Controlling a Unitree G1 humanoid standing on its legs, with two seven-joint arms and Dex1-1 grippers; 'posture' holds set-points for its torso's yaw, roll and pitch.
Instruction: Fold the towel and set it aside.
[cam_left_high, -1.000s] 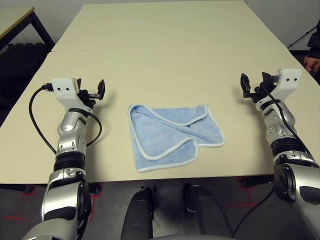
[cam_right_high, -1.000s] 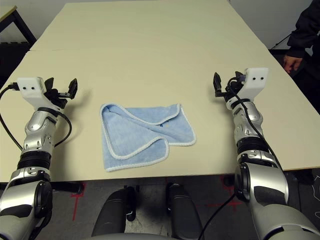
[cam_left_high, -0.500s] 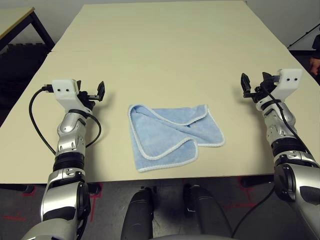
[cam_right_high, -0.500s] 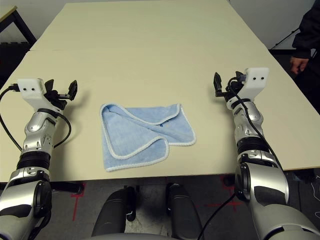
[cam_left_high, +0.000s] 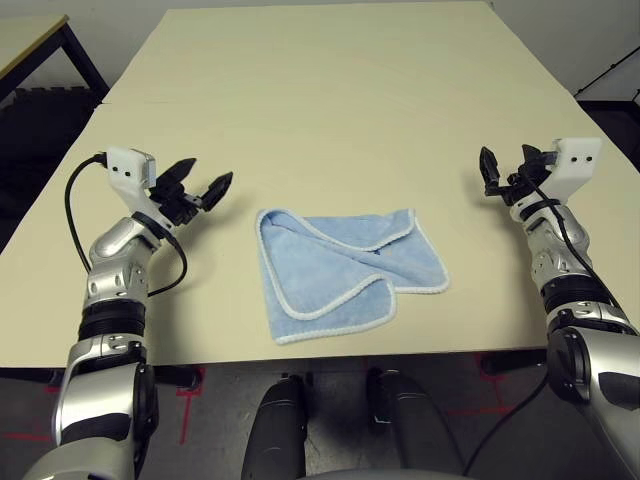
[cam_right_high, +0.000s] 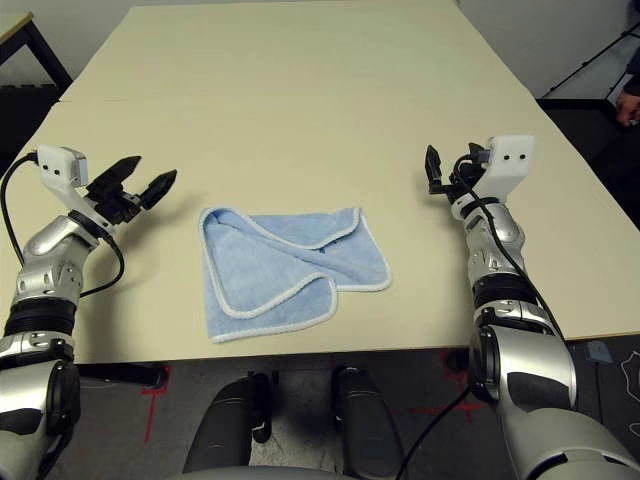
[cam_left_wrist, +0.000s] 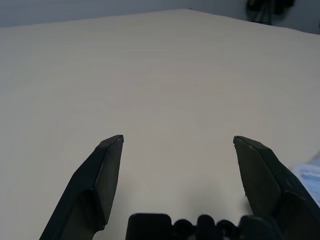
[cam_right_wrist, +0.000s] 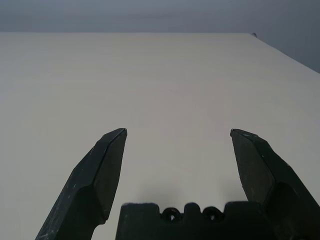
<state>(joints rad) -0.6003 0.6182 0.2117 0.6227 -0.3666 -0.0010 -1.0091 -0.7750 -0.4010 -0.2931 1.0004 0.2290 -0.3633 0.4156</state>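
left claw angled inward, toward the towel, left forearm shifted outward

Counter: pale cream top, matt, with a faint seam crossing it in the upper left of the frame; edges straight. Wall: light grey, plain, along the top of the frame. Second table: upper left corner, pale top, dark leg. Floor: dark grey, at the bottom of the frame, bearing red markings. Light: soft shadows on the counter. At upper right, a thin black stand is before the wall.
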